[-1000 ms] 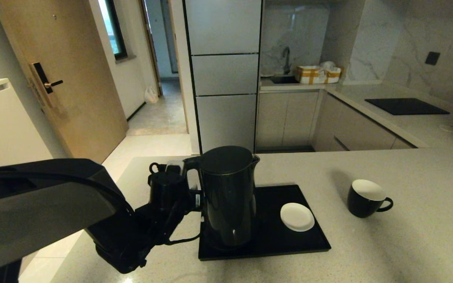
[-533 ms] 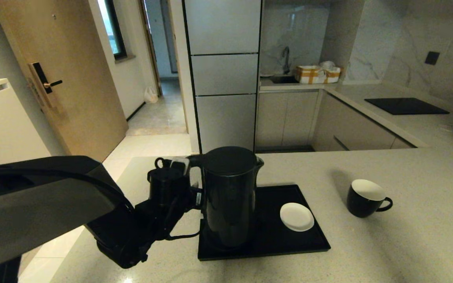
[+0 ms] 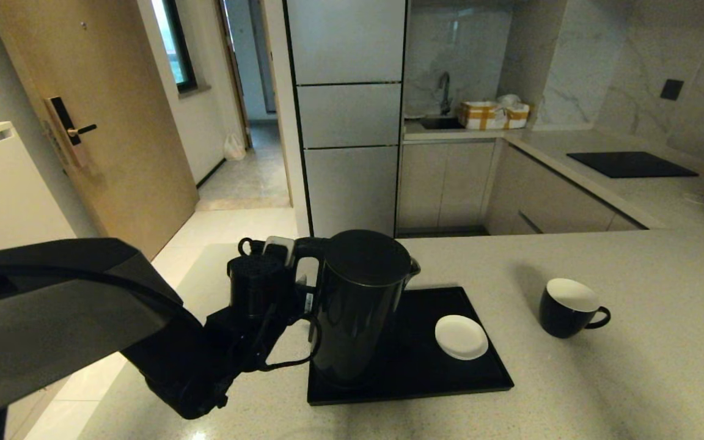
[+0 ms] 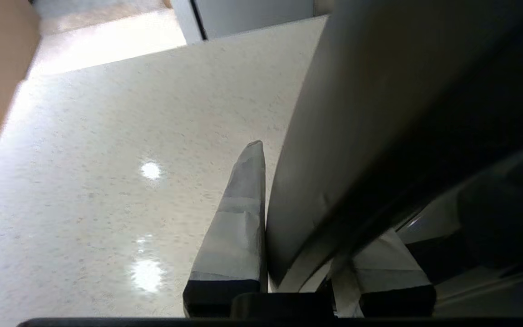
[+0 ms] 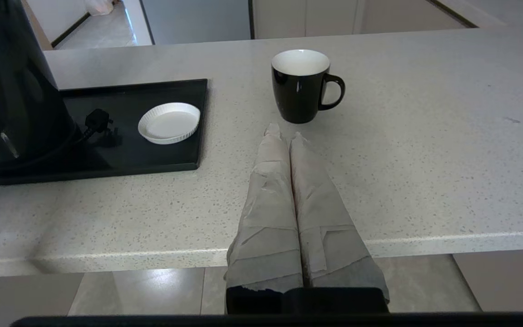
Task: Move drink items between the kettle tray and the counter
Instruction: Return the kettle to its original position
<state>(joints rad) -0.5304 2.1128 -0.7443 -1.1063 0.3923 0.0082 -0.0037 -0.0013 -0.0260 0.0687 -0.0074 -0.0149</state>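
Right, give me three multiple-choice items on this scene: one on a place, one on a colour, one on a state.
1. Where does the mug stand?
A. on the tray
B. on the counter, beside the tray
C. on the saucer

2. What colour is the saucer?
A. white
B. black
C. beige

3. How are the left gripper's fingers set?
A. wide open above the counter
B. shut on nothing
C. shut on the kettle's handle

Answers:
1 B: the mug sits on the counter, clear of the tray rim.
2 A: the saucer shows white against the black tray.
3 C: the left gripper is at the handle of the kettle, and the left wrist view shows a finger on each side of it. The right gripper is shut and short of the mug.
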